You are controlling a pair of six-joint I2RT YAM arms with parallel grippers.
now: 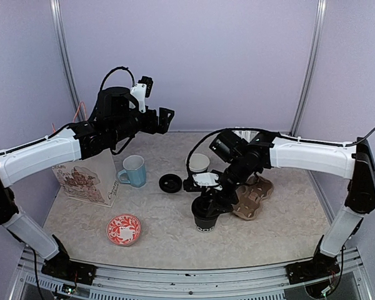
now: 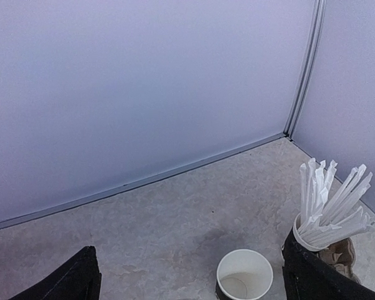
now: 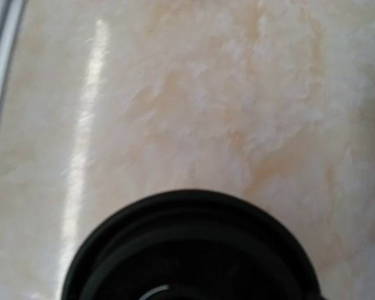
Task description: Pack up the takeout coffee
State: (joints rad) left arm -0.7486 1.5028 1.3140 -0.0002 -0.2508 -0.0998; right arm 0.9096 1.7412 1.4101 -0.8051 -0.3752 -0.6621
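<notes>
The takeout coffee (image 1: 205, 223), a small black cup with white lettering at its base, stands on the table in front of the centre. Its round black lid (image 3: 190, 250) fills the bottom of the right wrist view and hides the fingers. My right gripper (image 1: 209, 203) reaches down from behind and sits around the cup's top, closing on it. My left gripper (image 1: 165, 119) is raised high at the back left, open and empty, its fingers (image 2: 75, 281) wide apart.
A second open black cup (image 1: 199, 163) also shows in the left wrist view (image 2: 244, 275). A loose black lid (image 1: 170, 183) lies by it. A brown cup carrier (image 1: 255, 197), a cup of white straws (image 2: 325, 212), a blue mug (image 1: 133, 170), a red plate (image 1: 124, 229) and a paper bag (image 1: 84, 180) are here.
</notes>
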